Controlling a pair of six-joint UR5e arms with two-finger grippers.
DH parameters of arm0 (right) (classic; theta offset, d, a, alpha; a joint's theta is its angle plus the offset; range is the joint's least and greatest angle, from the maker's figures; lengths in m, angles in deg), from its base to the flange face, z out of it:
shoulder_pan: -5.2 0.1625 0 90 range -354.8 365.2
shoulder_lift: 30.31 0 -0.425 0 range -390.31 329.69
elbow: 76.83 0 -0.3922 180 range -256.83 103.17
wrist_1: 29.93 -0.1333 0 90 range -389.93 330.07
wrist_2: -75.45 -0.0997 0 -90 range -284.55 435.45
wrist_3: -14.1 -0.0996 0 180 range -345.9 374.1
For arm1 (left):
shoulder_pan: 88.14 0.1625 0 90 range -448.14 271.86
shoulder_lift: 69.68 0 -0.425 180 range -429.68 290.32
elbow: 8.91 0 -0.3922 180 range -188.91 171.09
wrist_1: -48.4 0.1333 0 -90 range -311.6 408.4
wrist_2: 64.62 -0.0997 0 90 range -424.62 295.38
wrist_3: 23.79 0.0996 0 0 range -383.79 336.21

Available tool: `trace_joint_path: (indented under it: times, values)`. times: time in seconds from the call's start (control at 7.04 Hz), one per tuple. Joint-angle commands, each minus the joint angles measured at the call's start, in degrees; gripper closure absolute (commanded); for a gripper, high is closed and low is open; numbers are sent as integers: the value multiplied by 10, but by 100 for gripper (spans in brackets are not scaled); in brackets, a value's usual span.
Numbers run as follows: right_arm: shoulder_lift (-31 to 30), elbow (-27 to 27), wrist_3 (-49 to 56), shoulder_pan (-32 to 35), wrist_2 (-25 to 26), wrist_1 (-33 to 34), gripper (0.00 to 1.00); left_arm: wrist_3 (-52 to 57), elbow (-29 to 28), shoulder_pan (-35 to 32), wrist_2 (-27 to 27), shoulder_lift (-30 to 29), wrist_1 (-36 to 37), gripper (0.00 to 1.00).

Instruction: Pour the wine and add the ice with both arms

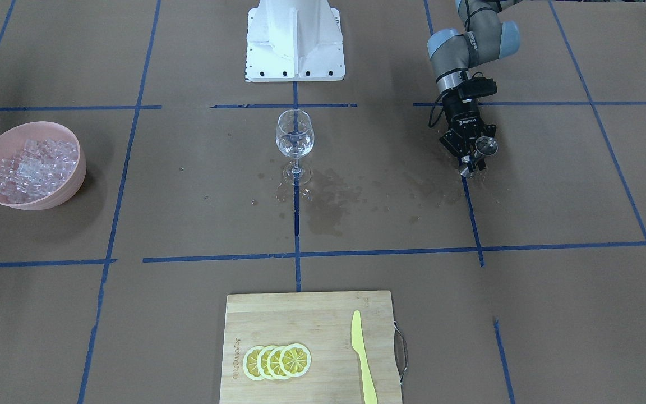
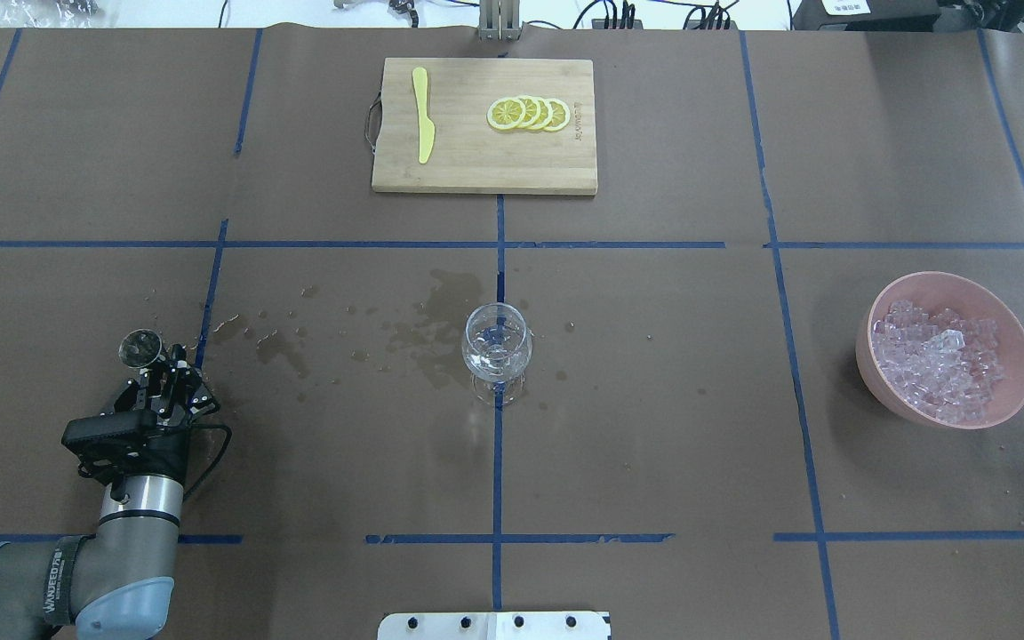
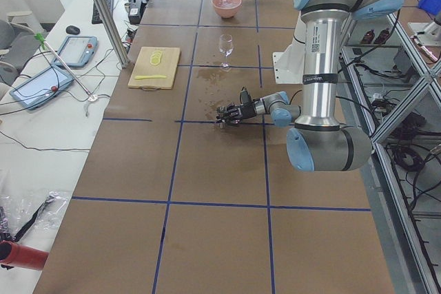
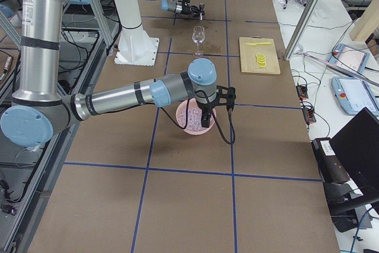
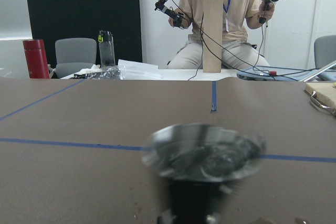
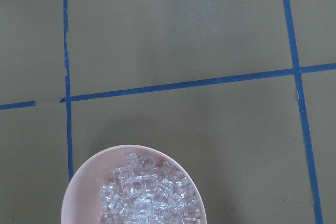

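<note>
A wide table covered in brown paper (image 2: 654,400) is marked into squares with blue tape. On its right side, midway between near and far, sits a round pink plastic bowl (image 2: 952,280) heaped with many small clear ice cubes (image 2: 934,360). The right gripper (image 4: 206,124), a black claw on a grey jointed arm with light-blue caps, shows clearly only in the view from the table's right end, where it hangs over this bowl. Its claw is wide open. Its wrist camera looks straight down on the bowl's rim and the ice. At the table's centre a clear stemmed wine glass (image 2: 496,342) stands upright on a blue tape line, with dark wet stains spread on the paper to its left. Well to the left, the left gripper (image 2: 165,378) lies low over the table. Its black claw is clamped on a small metal round-rimmed vessel (image 2: 140,348), held upright with its mouth above the fingers; the wrist camera shows that rim blurred. At the far edge, in the middle, lies a pale wooden cutting board (image 2: 476,160) bearing four overlapping yellow lemon slices (image 2: 530,114) on its right and a yellow plastic knife (image 2: 423,124) on its left. Beyond the table a seated person (image 5: 226,19) holds hand controllers.
</note>
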Motion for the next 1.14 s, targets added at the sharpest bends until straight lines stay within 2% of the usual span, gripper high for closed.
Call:
trace_joint_path:
  times: [0.0,0.71,0.99]
  values:
    - [0,0,0,0,0,1,0,3,13,-2,0,-3,-5,100]
    - [0,2,0,0,0,-1,0,96,29,-15,0,-1,-84,100]
    - [1,6,0,-2,1,-2,0,168,29,-26,2,-2,-154,100]
